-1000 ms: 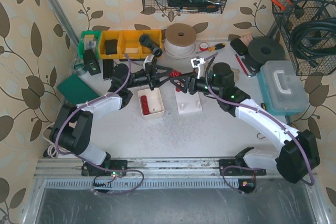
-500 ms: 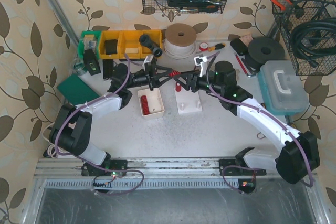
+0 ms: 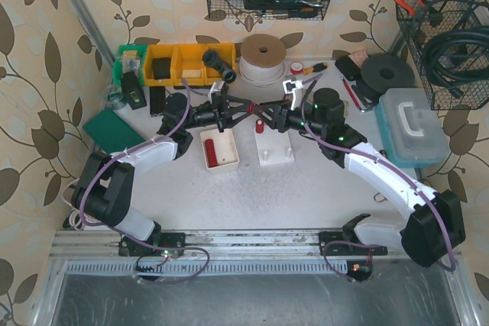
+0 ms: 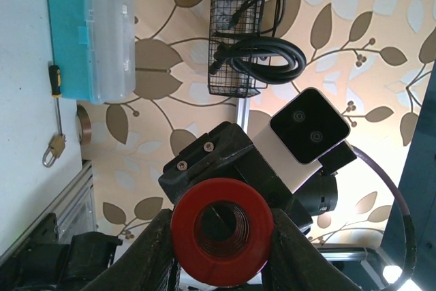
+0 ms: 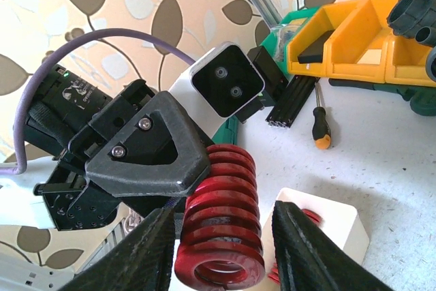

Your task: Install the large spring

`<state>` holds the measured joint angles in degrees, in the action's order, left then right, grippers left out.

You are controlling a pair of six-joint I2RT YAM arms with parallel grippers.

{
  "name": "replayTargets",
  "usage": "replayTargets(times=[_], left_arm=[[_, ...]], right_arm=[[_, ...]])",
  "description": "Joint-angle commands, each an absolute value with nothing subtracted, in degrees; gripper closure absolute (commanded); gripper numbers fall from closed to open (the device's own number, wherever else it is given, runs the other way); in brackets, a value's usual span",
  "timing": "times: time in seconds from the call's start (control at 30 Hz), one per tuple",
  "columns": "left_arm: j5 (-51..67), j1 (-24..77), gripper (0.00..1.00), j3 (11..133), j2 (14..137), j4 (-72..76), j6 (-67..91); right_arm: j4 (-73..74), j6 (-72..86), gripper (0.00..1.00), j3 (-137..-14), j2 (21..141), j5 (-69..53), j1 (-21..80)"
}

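The large spring (image 3: pixel 256 108), a thick red coil, hangs in the air above the middle of the table. My left gripper (image 3: pixel 247 107) is shut on it; in the left wrist view its fingers press both sides of the spring (image 4: pixel 219 231) seen end-on. From the right, my right gripper (image 3: pixel 265 111) straddles the free end of the spring (image 5: pixel 221 236), jaws open, with a gap showing at its right finger (image 5: pixel 306 236). Below stands a white base plate (image 3: pixel 275 150) with upright pegs, one carrying a small red spring (image 3: pixel 260 124).
A white tray (image 3: pixel 208 137) holding a red spring lies left of the plate. Yellow bins (image 3: pixel 179 62) and a tape roll (image 3: pixel 263 55) line the back. A teal case (image 3: pixel 409 127) and a black disc (image 3: pixel 388 74) stand at the right, a green pad (image 3: pixel 111 129) at the left.
My right gripper has shifted slightly at the spring's free end, and its jaws have narrowed around it. The left gripper has held still with the spring.
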<state>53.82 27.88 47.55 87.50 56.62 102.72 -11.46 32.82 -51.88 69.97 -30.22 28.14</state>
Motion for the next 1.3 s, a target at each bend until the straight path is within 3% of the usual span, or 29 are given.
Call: replayTargets(times=[0.0, 0.87, 1.17, 1.27], left_arm=[[52.47, 28.54, 1.0, 48.14, 84.73, 57.5, 101.1], [52.47, 28.56, 1.0, 51.1, 85.54, 57.19, 101.31], [52.29, 28.56, 1.0, 50.59, 85.34, 57.3, 101.2], [52.3, 28.56, 1.0, 50.29, 85.17, 56.94, 100.92]], right_arm=[[-11.33, 32.23, 0.58, -53.07, 69.98, -30.36, 28.61], [-11.53, 32.12, 0.55, -50.53, 70.02, -29.79, 29.11], [-11.56, 32.17, 0.61, -50.85, 69.7, -29.62, 29.18], [-11.51, 32.26, 0.68, -50.84, 69.59, -29.41, 29.18]])
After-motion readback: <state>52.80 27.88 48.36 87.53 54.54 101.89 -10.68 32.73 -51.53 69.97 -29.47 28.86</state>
